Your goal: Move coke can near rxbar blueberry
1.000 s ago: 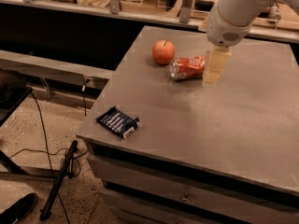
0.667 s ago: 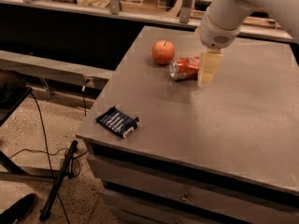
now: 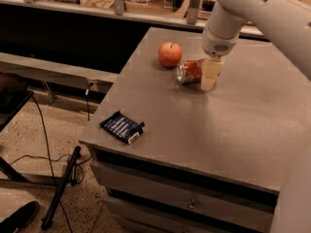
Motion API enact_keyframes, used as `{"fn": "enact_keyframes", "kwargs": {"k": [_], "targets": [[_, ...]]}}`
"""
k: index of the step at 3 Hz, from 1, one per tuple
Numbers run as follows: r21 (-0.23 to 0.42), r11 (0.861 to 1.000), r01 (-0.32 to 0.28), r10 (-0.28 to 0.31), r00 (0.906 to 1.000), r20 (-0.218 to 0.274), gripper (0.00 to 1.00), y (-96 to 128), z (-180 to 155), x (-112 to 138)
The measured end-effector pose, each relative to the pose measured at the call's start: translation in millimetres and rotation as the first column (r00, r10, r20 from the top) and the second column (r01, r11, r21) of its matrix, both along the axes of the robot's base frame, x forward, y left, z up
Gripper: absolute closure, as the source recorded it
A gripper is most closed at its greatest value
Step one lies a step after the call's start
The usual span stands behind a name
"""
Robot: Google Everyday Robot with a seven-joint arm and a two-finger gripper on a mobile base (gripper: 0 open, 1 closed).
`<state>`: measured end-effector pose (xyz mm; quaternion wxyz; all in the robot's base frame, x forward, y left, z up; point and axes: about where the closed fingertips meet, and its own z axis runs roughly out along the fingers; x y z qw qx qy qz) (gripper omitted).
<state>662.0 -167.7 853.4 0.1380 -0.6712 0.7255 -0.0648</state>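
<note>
Claw [image 3: 209,77], state untellable, sits at coke can [image 3: 188,72] near far edge of desk [image 3: 233,130]; likely light, slippery, dentable: grip mid-body.

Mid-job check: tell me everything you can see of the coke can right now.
The coke can looks like red-orange metal with pale markings, and its silver end faces left, toward the camera. It lies on its side on the grey table, well back from the front edge and just right of the apple; whether the two touch is unclear. The gripper is down at the can's right end and hides that end.
</note>
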Motion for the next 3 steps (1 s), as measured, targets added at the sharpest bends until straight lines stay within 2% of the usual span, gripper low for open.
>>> {"fn": "enact_keyframes", "kwargs": {"k": [1, 2, 3], "targets": [[-0.001, 1.0, 0.0, 0.0, 0.9999, -0.017, 0.41, 1.8, -11.7, 7.8], [-0.006, 1.0, -0.004, 0.003, 0.9998, -0.021, 0.72, 1.1, -11.2, 7.5], [-0.006, 1.0, -0.004, 0.003, 0.9998, -0.021, 0.96, 1.1, -11.2, 7.5]]}}
